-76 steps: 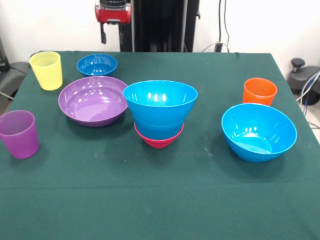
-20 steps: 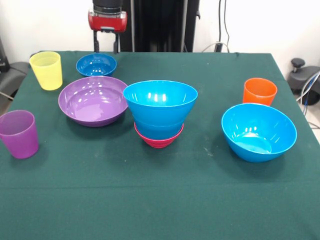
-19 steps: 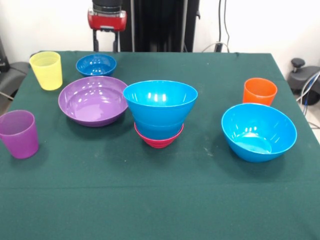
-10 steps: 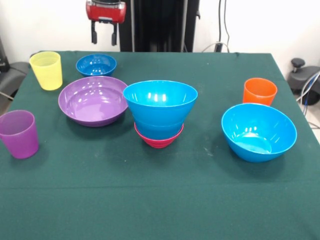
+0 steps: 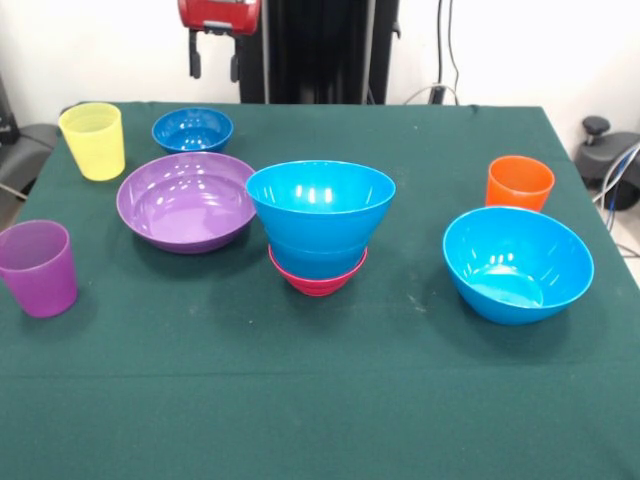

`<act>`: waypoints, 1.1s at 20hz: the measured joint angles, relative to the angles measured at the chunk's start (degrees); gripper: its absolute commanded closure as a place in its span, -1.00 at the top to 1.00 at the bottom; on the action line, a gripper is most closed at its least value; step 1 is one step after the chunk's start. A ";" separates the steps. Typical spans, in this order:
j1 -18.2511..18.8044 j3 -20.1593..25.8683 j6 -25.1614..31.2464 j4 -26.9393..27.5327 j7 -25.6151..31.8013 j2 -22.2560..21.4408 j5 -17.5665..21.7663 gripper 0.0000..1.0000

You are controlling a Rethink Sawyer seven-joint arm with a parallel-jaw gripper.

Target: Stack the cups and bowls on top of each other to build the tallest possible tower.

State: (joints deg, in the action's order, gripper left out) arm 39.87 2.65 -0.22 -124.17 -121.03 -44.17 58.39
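The tower [image 5: 320,228] stands mid-table: a small magenta bowl [image 5: 317,279] at the base with blue bowls [image 5: 320,205] nested above. A wide purple bowl [image 5: 186,200] lies left of it, and a small dark blue bowl [image 5: 193,129] sits behind that. Alone at the right sits a large blue bowl [image 5: 518,263]. The yellow cup [image 5: 93,140] is at far left back, the purple cup [image 5: 38,267] at left front, the orange cup [image 5: 519,183] at right. My gripper [image 5: 214,66] hangs open high above the small dark blue bowl, holding nothing.
The green cloth-covered table [image 5: 320,400] ends at the back edge behind the small blue bowl. A black column [image 5: 320,50] rises behind the table. A dark chair part [image 5: 605,150] sits off the right edge.
The gripper has risen from just above the small dark blue bowl and shifted slightly to the right. No bowl or cup has moved.
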 measured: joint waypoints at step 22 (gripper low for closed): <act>1.22 7.60 4.43 3.37 0.00 2.98 -2.76 1.00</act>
State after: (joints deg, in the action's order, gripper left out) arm 41.09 10.25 4.21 -120.80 -121.03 -41.19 55.62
